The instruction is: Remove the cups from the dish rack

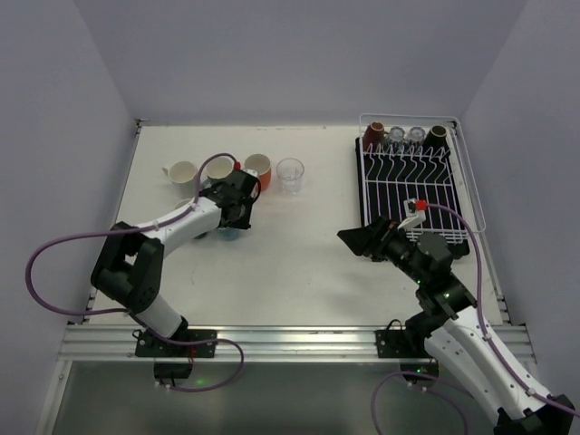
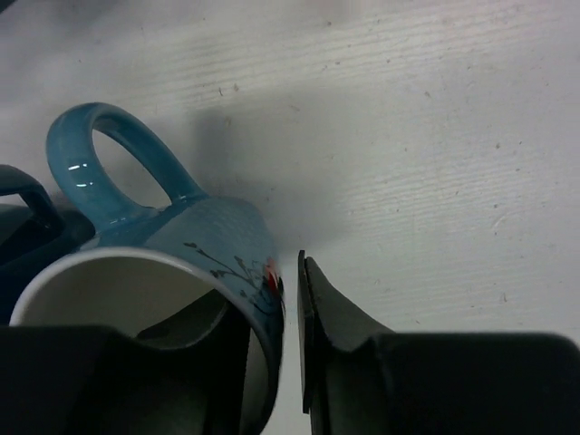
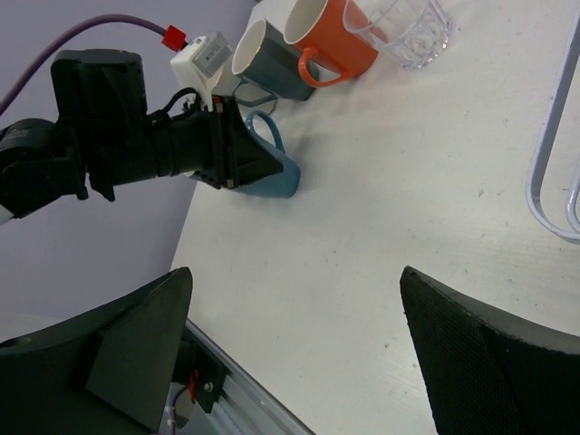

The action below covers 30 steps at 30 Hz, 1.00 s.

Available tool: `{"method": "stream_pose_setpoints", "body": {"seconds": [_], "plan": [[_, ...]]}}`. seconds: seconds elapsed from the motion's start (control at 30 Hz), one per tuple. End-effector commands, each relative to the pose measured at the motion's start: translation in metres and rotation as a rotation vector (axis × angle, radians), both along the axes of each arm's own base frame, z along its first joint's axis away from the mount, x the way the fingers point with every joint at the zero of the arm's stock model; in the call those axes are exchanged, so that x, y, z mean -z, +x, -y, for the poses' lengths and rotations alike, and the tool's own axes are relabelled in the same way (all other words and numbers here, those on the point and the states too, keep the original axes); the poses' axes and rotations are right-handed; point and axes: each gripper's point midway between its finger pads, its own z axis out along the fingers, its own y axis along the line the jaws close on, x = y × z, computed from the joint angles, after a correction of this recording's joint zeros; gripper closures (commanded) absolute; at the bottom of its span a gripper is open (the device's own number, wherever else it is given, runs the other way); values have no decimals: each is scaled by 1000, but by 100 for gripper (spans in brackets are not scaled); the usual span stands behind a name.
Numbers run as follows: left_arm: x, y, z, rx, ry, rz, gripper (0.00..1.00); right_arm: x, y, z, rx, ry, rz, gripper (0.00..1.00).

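Left of centre on the table [image 1: 308, 272], the left gripper [image 2: 272, 344] straddles the wall of the blue mug [image 2: 181, 263], jaws narrowly parted, with a sliver of gap beside the outer finger. Just right of centre, the right gripper [image 3: 294, 299] gapes wide and empty. Four cups [image 1: 373, 136] line the far edge of the dish rack [image 1: 412, 195], upper right.

The top view looks down from high behind both arm bases [image 1: 172, 343], far enough to take in the whole surface [image 1: 308, 254], with the rack [image 1: 412, 181] at upper right. The left wrist view sits low and very near, facing along the left tool [image 2: 288, 362] at a blue mug [image 2: 181, 263] at lower left. The right wrist view stands farther back and faces through the right tool [image 3: 294, 349] across the surface toward the left arm [image 3: 100, 145]. Both wrist views share that mug. The top and right wrist views share the orange mug [image 3: 331, 36] and the glass [image 3: 403, 27].
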Motion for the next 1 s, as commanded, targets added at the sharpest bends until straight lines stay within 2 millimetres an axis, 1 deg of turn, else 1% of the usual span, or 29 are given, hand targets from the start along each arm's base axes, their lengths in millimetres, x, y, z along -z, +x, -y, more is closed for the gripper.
{"method": "stream_pose_setpoints", "body": {"seconds": [0.0,0.07,0.1,0.13,0.2,0.23,0.27,0.3,0.33,0.37,0.4,0.43,0.47,0.5,0.53,0.57,0.6,0.63,0.67,0.7,0.73,0.77,0.8,0.83,0.87,0.9,0.93,0.97], "plan": [[-28,22,3,15,-1,76,70,-10,3,4,16,-32,42,1],[-35,26,3,11,-4,92,59,-8,7,4,19,-59,37,2],[-38,26,4,12,-7,98,53,-11,9,5,21,-70,40,3],[-42,28,5,13,-14,109,42,-10,10,5,21,-82,36,4],[-50,28,6,16,-27,121,32,-6,16,6,27,-120,25,6],[-59,28,7,19,-39,138,24,-14,18,6,32,-125,37,8],[-65,28,8,23,-48,149,20,-14,21,8,43,-144,36,10],[-71,28,13,39,-72,157,17,-23,24,9,57,-148,54,13],[-88,30,16,48,-99,194,12,-27,29,13,87,-159,63,23],[-99,31,19,59,-117,218,10,-32,34,16,103,-178,81,28],[-123,33,23,74,-151,264,6,-38,42,21,139,-215,81,40],[-134,34,25,81,-171,287,5,-41,46,24,161,-226,72,48],[-147,33,28,98,-193,313,4,-44,51,26,171,-255,80,53],[-159,30,34,122,-232,329,2,-49,60,29,200,-281,78,56],[-180,26,36,142,-272,374,2,-51,66,33,224,-304,78,62],[-193,24,41,163,-308,405,1,-53,75,42,273,-342,81,65],[-202,17,49,205,-357,416,0,-57,85,45,294,-369,74,67],[-213,5,51,239,-401,440,0,-57,92,50,321,-391,65,68],[-224,0,56,266,-443,473,0,-59,101,58,361,-426,65,68],[-229,-10,63,313,-490,476,0,-71,109,61,378,-432,77,68],[-233,-25,61,338,-521,497,0,-62,123,68,401,-468,44,69],[-242,-34,66,382,-566,529,0,-63,131,72,416,-479,38,69],[-242,-41,67,402,-587,539,0,-77,142,76,434,-474,54,69],[-245,-54,64,423,-617,578,0,-64,158,85,453,-511,14,70],[-246,-65,66,462,-645,585,0,-64,168,92,472,-520,3,70],[-243,-72,66,479,-660,591,0,-77,179,95,486,-513,11,71],[-236,-83,63,493,-672,597,0,-62,195,104,496,-544,-32,72],[-236,-89,64,518,-687,609,0,-61,203,105,500,-556,-37,72]]}}
